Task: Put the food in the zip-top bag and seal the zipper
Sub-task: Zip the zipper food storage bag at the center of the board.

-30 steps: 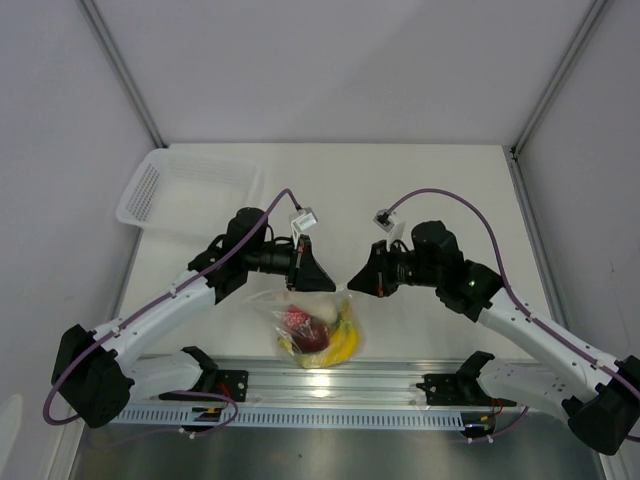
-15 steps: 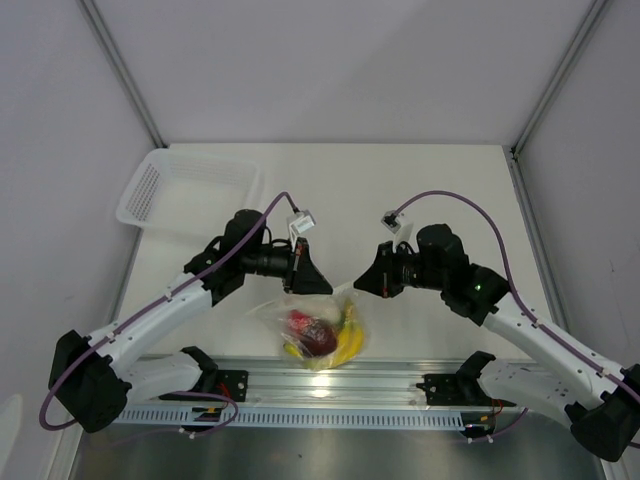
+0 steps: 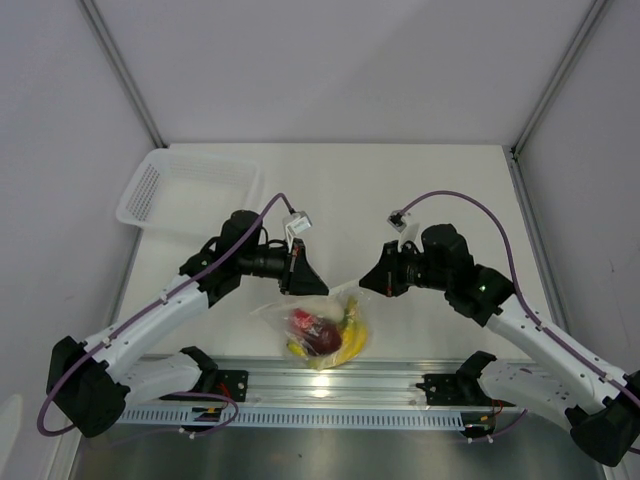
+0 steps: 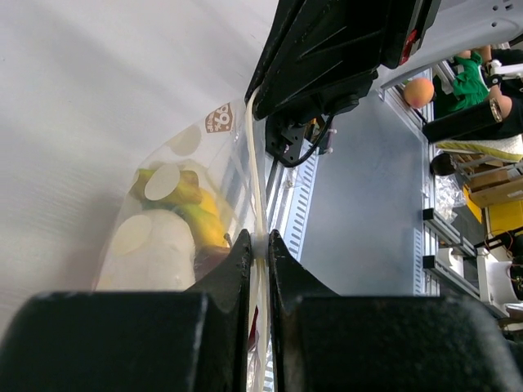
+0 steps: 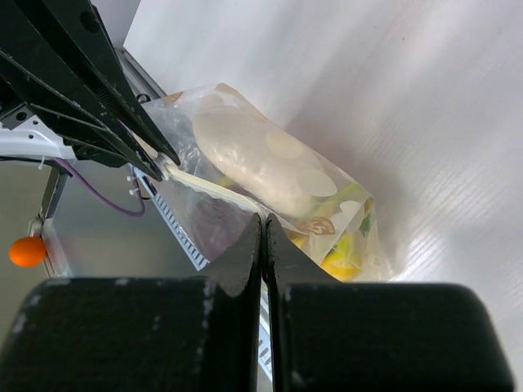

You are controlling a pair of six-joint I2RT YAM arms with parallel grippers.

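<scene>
The clear zip-top bag [image 3: 318,325] hangs between my two grippers above the table's near edge, with the food inside: yellow banana bunch [image 3: 349,338], red apple [image 3: 300,320], dark round fruit [image 3: 321,340]. The white radish [image 5: 249,159] shows through the bag in the right wrist view. My left gripper [image 3: 320,287] is shut on the zipper strip [image 4: 258,220] partway along it. My right gripper [image 3: 362,283] is shut on the same strip [image 5: 214,188] at its right end. The strip runs taut between them.
A white mesh basket [image 3: 188,190] stands at the back left. A metal rail [image 3: 330,375] with the arm bases runs along the near edge, just below the bag. Grey walls close in the sides and back.
Both grippers have drawn slightly apart, the left leftward and the right rightward, with the bag held between them. The bag is still in about the same place.
</scene>
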